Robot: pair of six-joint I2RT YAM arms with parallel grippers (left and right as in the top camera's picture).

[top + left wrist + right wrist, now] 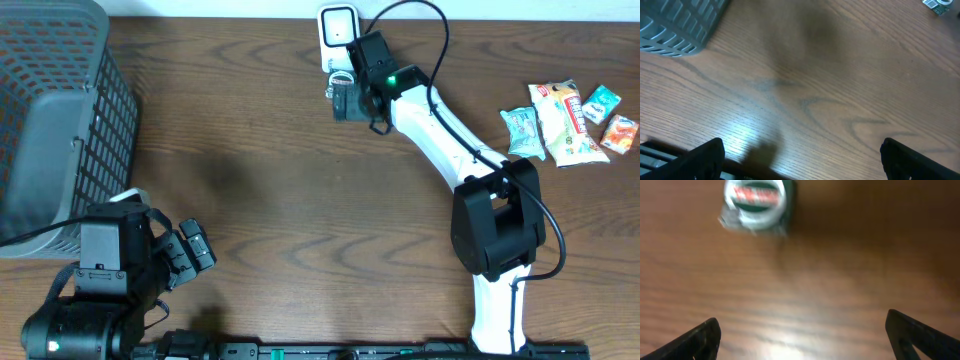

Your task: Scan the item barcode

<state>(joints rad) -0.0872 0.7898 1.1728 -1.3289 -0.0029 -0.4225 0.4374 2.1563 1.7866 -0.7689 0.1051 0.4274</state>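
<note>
A white scanner (338, 28) stands at the table's far edge. Just below it a small green-and-white packet (757, 205) lies on the wood, blurred in the right wrist view. My right gripper (350, 100) hovers beside it, reaching from the right. Its jaws (802, 335) are spread wide, open and holding nothing, and the packet lies ahead of the fingertips, apart from them. My left gripper (192, 255) rests near the front left corner. It is open (800, 160) over bare wood with nothing between its fingers.
A grey mesh basket (50, 120) fills the far left corner, and its rim shows in the left wrist view (675, 25). Several snack packets (565, 122) lie in a group at the right edge. The right arm's base (495, 235) stands front right.
</note>
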